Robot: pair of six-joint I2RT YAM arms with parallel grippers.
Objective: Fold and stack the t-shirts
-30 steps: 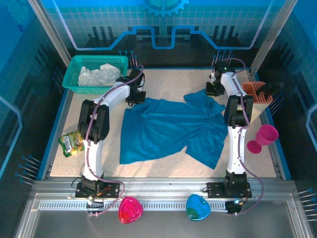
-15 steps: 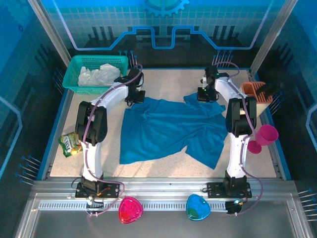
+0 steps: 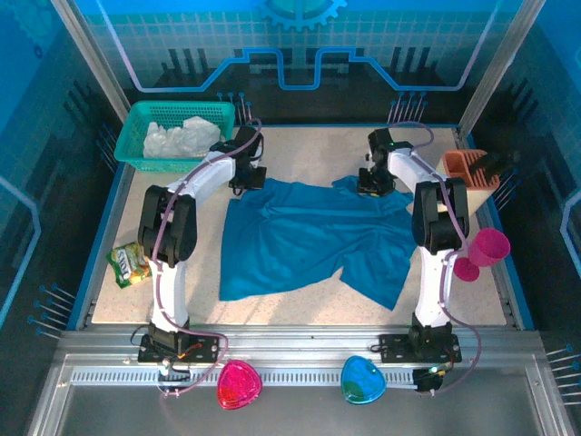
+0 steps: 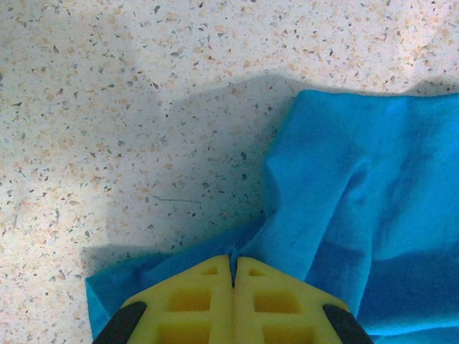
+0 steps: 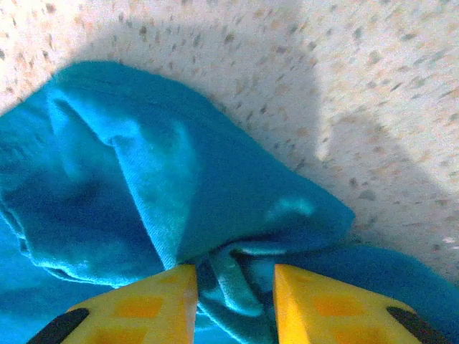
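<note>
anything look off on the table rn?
Nothing spilled or damaged. The teal t-shirt lies rumpled and skewed rather than flat, with its far right sleeve bunched up between the parted jaws of the right gripper. A snack packet sits stray at the table's left edge, unrelated to the folding.

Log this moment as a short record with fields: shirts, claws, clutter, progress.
teal t-shirt: spread on the table, wrinkled, not folded
white plastic bags: crumpled in the green basket, far left corner
left claw: shut on the teal t-shirt's far left edge
right claw: jaws apart, a fold of the teal t-shirt's far right corner between them
snack packet: left edge of the table, apart from the shirt
stack: none yet
</note>
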